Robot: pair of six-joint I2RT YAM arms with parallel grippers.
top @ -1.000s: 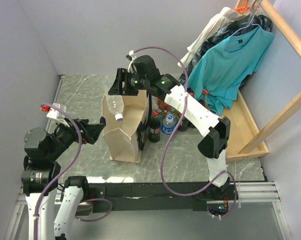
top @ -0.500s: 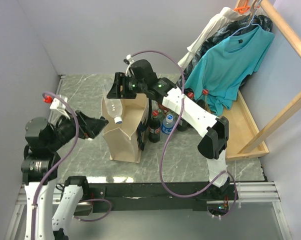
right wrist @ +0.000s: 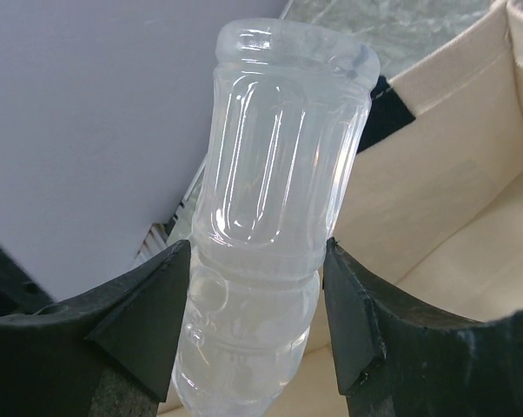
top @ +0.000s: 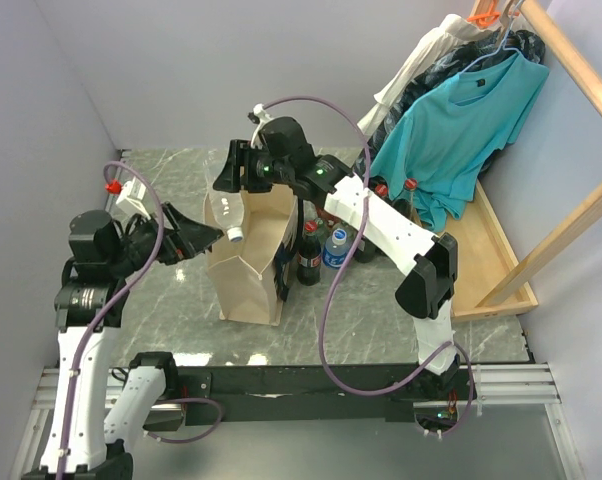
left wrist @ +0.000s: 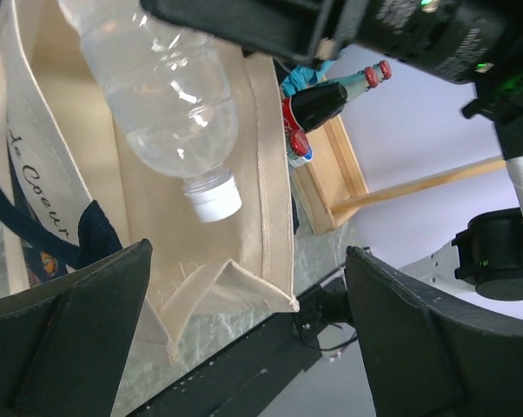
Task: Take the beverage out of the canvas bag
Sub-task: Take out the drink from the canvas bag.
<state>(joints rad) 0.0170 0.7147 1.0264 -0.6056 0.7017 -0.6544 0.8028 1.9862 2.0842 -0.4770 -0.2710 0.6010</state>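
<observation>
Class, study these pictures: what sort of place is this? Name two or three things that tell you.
Probably a robot test booth staged as a home corner: two arms bolted to a marble-look table between plain walls, clothes hanging from a wooden rack, and drink bottles beside a canvas bag.

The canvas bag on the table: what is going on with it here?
The right arm's tool grips a clear plastic water bottle with a white cap, cap down, at the open mouth of the boxy beige canvas bag. Whether the bottle is fully out, I cannot tell. The left arm's tool hangs wide open beside the bag, holding nothing.
</observation>
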